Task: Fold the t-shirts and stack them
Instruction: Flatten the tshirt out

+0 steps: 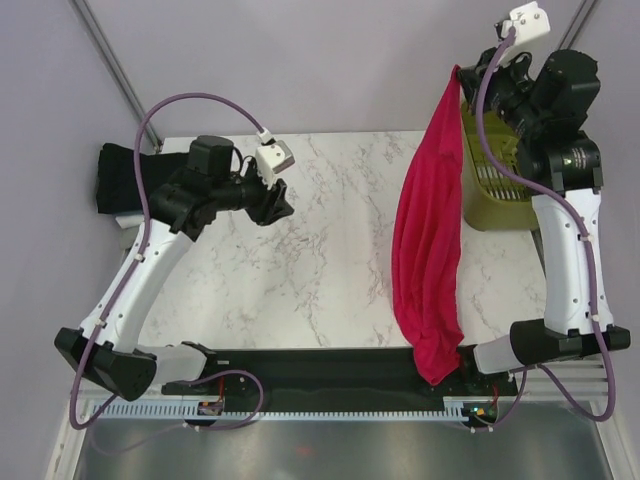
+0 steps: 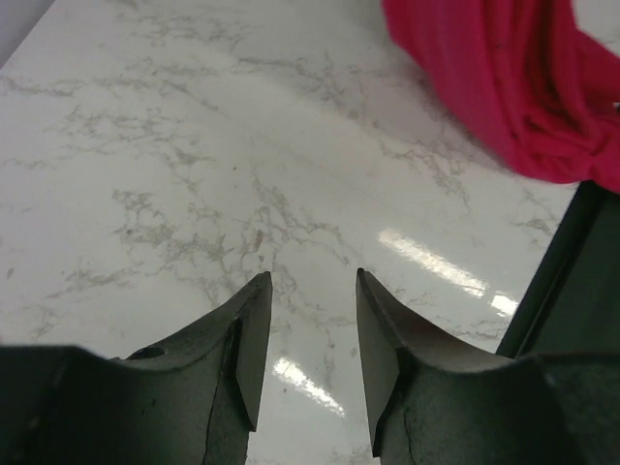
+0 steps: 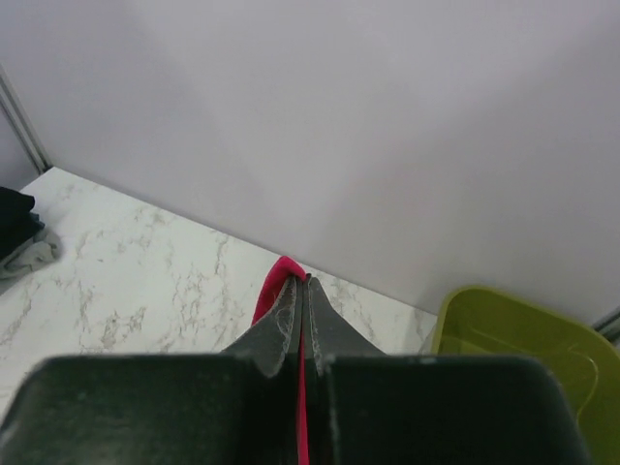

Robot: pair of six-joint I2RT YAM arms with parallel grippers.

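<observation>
Top external view, right arm [image 1: 566, 250] raised, right claw [image 3: 304, 287] pinching crimson t-shirt [image 1: 428, 240], left arm [image 1: 150, 268] raised too, left claw [image 2: 312, 279] spread

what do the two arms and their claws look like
Both arms match: the left arm and right arm have white link shells, black joint housings and black bases. A purple cable loops along each. A small white camera sits on each wrist. The left claw and right claw have two dark, tapering, pointed fingers.
</observation>
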